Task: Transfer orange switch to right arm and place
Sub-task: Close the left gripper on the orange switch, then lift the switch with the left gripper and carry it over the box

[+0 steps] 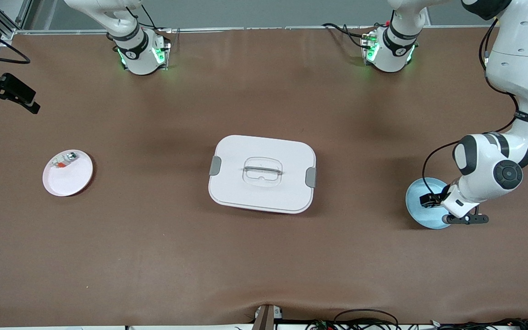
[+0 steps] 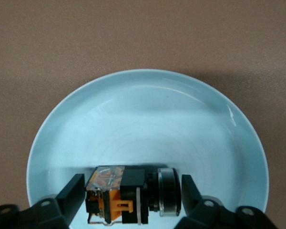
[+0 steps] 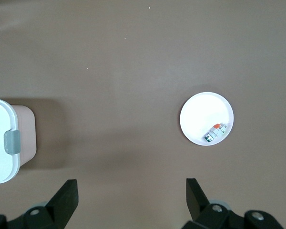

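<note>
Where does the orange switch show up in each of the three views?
Front view: not visible; the left gripper over the blue plate covers it.
Left wrist view: orange switch lies on the blue plate, between the gripper's fingers.
Right wrist view: not in it.
Shared landmark: the blue plate.

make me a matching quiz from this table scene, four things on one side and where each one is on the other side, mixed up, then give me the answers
Things:
1. orange switch
2. white box
3. small white-and-silver piece
4. right gripper

Places:
A. in the white plate
B. middle of the table
C. up in the air over bare table
D. in the blue plate, between the left gripper's fingers

Pairs: 1-D, 2-B, 3-A, 4-C
</note>
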Controlling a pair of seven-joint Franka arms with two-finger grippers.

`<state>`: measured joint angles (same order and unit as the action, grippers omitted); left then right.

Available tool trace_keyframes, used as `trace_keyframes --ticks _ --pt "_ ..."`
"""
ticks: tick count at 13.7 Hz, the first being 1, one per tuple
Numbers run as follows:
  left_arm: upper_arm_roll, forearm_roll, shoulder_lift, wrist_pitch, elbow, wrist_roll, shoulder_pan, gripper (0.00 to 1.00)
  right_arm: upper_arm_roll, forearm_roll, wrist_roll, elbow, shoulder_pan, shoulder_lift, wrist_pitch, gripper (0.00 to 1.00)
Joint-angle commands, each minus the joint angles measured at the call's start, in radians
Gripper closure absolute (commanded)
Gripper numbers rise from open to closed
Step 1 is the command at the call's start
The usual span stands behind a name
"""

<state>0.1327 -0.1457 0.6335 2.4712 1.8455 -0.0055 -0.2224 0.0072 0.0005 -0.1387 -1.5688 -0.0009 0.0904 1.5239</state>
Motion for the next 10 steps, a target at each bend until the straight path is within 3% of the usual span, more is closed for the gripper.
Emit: trace_keyframes --ticks 1,2,3,6,10 --pt "0.004 -0.009 0.005 0.011 -0.009 -0.042 0.006 0.77 0.002 0.041 -0.042 -0.007 -0.01 0.008 -0.022 0.0" --pt "0.005 -0.009 0.0 0.009 -0.009 -0.054 0.005 0.94 0.0 0.058 -0.047 -0.008 -0.019 0.008 -0.028 0.0" --pt "0.01 -0.011 -0.008 0.002 -0.009 -0.063 0.005 1.0 0.0 0.061 -0.045 -0.008 -0.031 0.006 -0.036 0.0" --pt "0.015 -0.011 -0.073 -0.011 -0.011 -0.059 0.003 1.0 0.002 0.062 -0.033 -0.01 -0.03 0.006 -0.068 0.0" --pt "0.083 0.0 -0.162 -0.202 -0.069 -0.06 -0.002 1.0 0.002 0.053 -0.022 -0.011 -0.027 0.008 -0.073 0.0"
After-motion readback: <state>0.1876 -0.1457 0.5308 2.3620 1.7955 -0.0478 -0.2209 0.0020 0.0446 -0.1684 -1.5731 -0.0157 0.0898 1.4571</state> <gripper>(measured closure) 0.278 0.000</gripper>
